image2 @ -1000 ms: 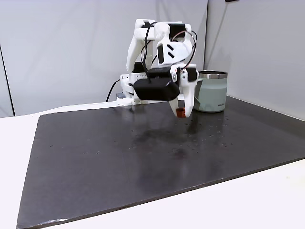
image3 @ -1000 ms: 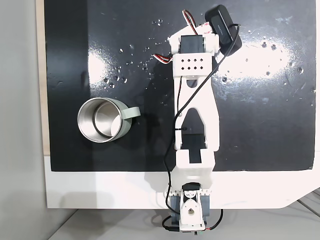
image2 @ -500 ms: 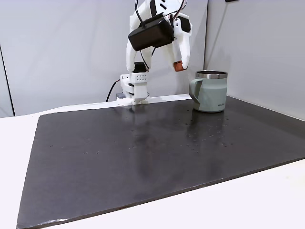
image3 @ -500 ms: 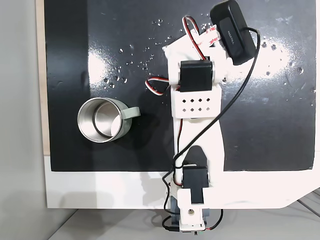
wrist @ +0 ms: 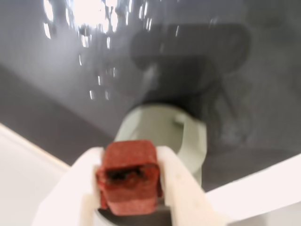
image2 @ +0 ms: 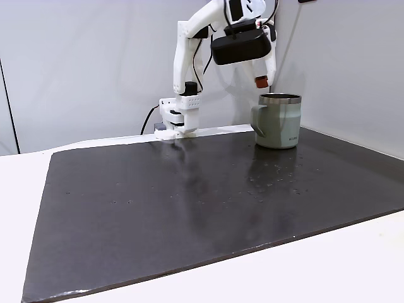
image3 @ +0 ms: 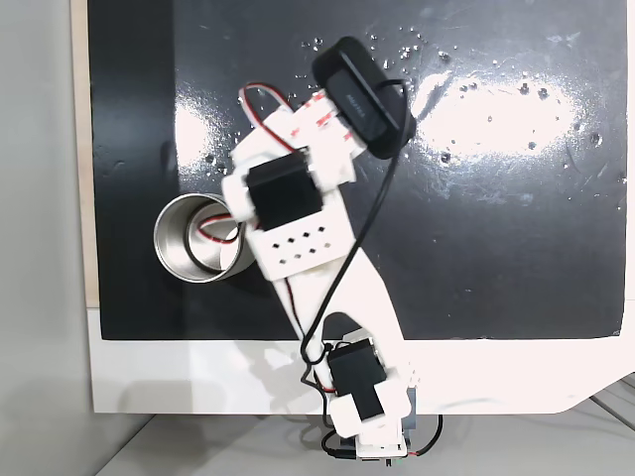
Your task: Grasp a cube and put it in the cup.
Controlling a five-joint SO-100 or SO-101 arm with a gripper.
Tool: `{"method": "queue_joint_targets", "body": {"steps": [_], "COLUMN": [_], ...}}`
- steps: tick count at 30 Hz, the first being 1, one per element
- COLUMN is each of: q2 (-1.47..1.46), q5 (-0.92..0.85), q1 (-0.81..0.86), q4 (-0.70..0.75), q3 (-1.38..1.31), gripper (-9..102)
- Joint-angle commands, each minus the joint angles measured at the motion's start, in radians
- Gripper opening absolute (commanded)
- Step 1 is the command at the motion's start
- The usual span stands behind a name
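My gripper (wrist: 128, 157) is shut on the reddish-brown cube (wrist: 127, 165), which sits between the two white fingers (wrist: 171, 172) in the wrist view. Just beyond and below the cube is the sage-green cup (wrist: 155, 125) with its handle. In a fixed view the gripper (image2: 260, 81) holds the cube (image2: 259, 81) in the air, just above and slightly left of the cup's (image2: 279, 123) steel rim. In the top-down fixed view the wrist of the arm (image3: 288, 203) overlaps the right side of the cup (image3: 174, 243), hiding its handle.
A black glossy mat (image2: 189, 208) covers most of the white table (image2: 353, 265). The arm's base (image2: 178, 117) stands at the mat's far edge, left of the cup. A grey wall runs close behind the cup.
The arm has lifted off the mat with the cube and swung over to the cup. The cup has not moved.
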Motion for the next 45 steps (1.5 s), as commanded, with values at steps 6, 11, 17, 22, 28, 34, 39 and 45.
{"method": "queue_joint_targets", "body": {"steps": [6,11,17,22,28,34,39,45], "q2": [0.14,0.146,0.138,0.129,0.135,0.135,0.133,0.132], "q5": [0.046,0.087,0.094,0.094,0.094,0.109,0.107,0.104], "q1": [-0.23,-0.295,-0.339,-0.354,-0.374,-0.387,-0.394,-0.396], "q4": [0.014,0.014,0.015,0.015,0.015,0.015,0.015,0.015], "q3": [0.126,0.184,0.196,0.192,0.184,0.186,0.187,0.193], "gripper": [2,2,2,2,22,21,21,21]}}
